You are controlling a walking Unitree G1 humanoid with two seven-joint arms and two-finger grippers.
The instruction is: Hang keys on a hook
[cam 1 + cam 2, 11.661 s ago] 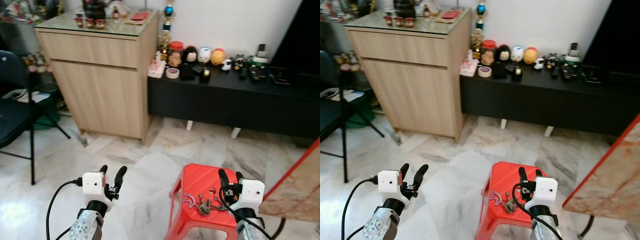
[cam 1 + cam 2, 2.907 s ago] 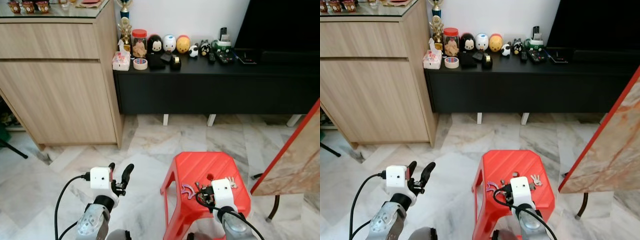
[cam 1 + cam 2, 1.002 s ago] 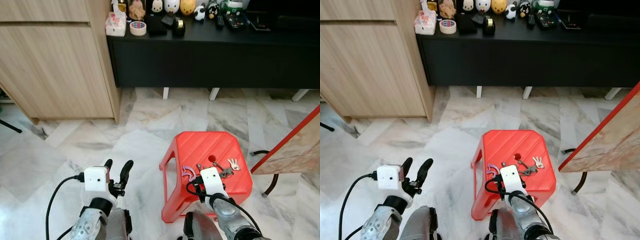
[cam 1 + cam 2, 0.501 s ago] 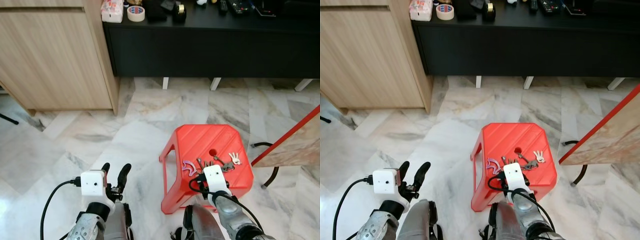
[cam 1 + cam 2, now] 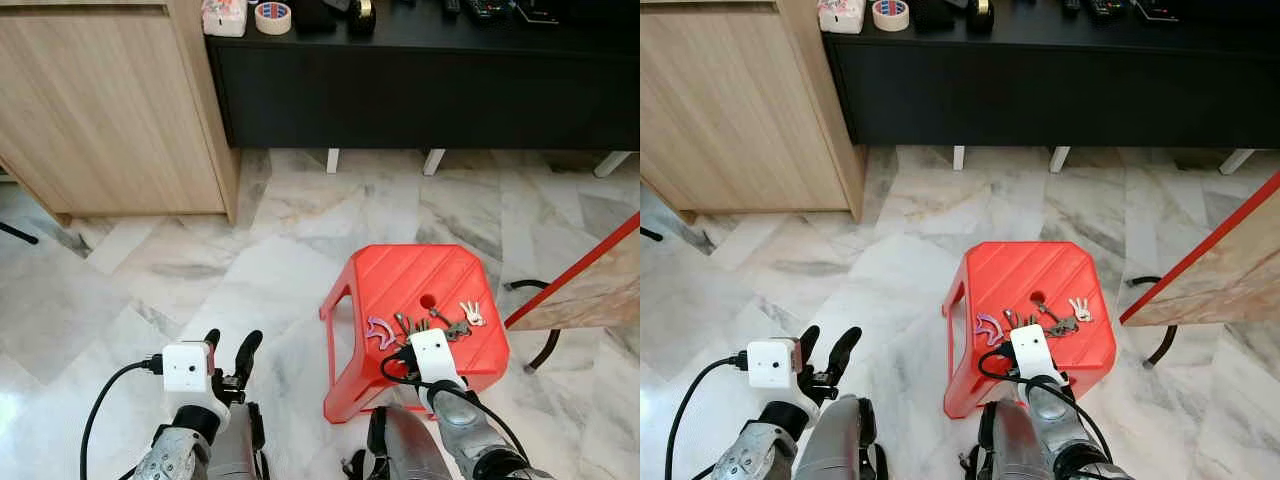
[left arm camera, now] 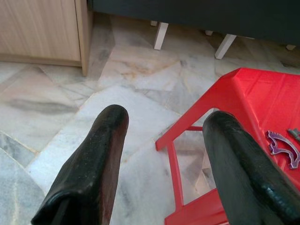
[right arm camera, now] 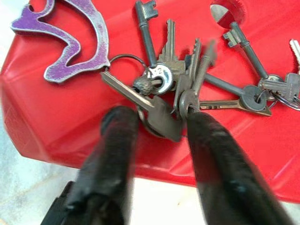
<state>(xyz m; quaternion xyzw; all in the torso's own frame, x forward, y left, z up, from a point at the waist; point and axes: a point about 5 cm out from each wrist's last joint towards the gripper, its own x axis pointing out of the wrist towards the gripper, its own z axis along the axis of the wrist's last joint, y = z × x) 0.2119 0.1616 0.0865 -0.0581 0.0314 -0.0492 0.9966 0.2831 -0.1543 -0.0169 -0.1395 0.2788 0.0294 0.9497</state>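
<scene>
From the head views, a red plastic stool (image 5: 428,300) is standing on the marble floor (image 5: 150,270), with the keys (image 5: 1045,322) lying near its front edge, just beyond the right gripper (image 5: 1018,362). The camera is tilting further down than a moment ago.

The left wrist view is showing the left gripper (image 6: 164,154) hanging beside the stool, jaws apart.

The right wrist view is showing dull metal keys and a purple curved tag (image 7: 70,42); the right jaws are standing apart around the bunch.
</scene>
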